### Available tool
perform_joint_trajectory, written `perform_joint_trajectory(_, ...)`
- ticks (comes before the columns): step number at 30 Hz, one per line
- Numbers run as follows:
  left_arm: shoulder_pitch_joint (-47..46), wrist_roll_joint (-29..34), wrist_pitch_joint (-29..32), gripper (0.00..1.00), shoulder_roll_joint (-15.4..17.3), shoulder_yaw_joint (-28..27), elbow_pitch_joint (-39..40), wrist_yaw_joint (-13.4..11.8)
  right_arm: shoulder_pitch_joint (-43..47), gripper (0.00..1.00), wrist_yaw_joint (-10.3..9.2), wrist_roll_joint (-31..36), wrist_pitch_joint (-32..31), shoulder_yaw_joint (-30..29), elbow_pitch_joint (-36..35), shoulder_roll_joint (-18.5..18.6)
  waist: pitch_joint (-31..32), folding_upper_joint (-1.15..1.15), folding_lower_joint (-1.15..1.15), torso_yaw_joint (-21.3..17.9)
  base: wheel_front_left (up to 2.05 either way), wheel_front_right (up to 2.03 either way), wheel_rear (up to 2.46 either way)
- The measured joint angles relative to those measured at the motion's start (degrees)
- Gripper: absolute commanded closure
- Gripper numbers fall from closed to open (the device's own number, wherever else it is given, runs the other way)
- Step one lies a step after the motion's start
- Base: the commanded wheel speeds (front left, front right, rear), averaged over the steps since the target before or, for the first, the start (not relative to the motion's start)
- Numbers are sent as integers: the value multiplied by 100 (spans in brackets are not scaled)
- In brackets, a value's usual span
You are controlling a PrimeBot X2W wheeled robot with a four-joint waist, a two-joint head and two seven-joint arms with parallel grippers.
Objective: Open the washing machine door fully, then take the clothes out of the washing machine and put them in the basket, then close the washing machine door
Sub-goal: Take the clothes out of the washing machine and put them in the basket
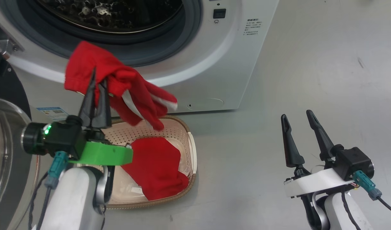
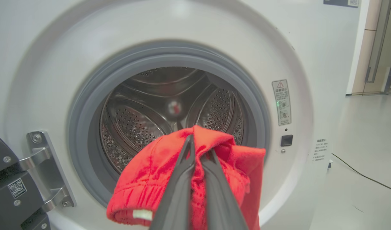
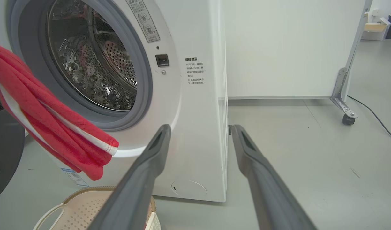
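The head view looks steeply down onto the lower front of the washing machine [image 1: 221, 64] and the basket [image 1: 192, 153] on the floor [image 1: 310, 64] before it, with the left gripper [image 1: 98, 76] and right gripper [image 1: 296, 113] reaching in from below. The left wrist view sits close to the machine's front, facing almost squarely into the steel drum [image 2: 144, 121]. The right wrist view is low, farther back, off toward the machine's right corner, looking obliquely across front and side. All three share the drum opening and the red garment [image 1: 118, 80]; head and right wrist views also share the basket.
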State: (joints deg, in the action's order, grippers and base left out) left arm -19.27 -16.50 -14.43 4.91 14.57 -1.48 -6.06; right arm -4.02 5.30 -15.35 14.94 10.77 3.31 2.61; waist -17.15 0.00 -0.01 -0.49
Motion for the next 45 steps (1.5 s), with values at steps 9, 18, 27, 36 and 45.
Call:
perform_joint_trajectory(9, 598, -42, 120, 100, 27, 73, -400, 4, 65, 0, 10, 48, 0, 226, -66, -4, 88, 0, 0, 197, 0, 0, 0)
perform_joint_trajectory(18, 695, -254, 155, 100, 13, 68, -1122, 4, 58, 0, 11, 85, 0, 289, -200, -1, -200, 0, 0, 39, 0, 0, 0)
perform_joint_trajectory(27, 456, -398, 324, 100, -62, 94, -2131, 91, -91, 0, 11, 68, 0, 323, -387, 1, -662, 0, 0, -186, 0, 0, 0)
perform_joint_trajectory(36, -152, -683, 715, 100, -94, -53, -3221, 134, -435, 0, 15, -118, 0, 411, -534, 1, -1240, 0, 0, -447, 0, 0, 0)
perform_joint_trajectory(45, -951, -836, 980, 100, 24, -374, -3895, 141, -736, 0, 12, -370, 0, 493, -590, 1, -1794, 0, 0, -793, 0, 0, 0)
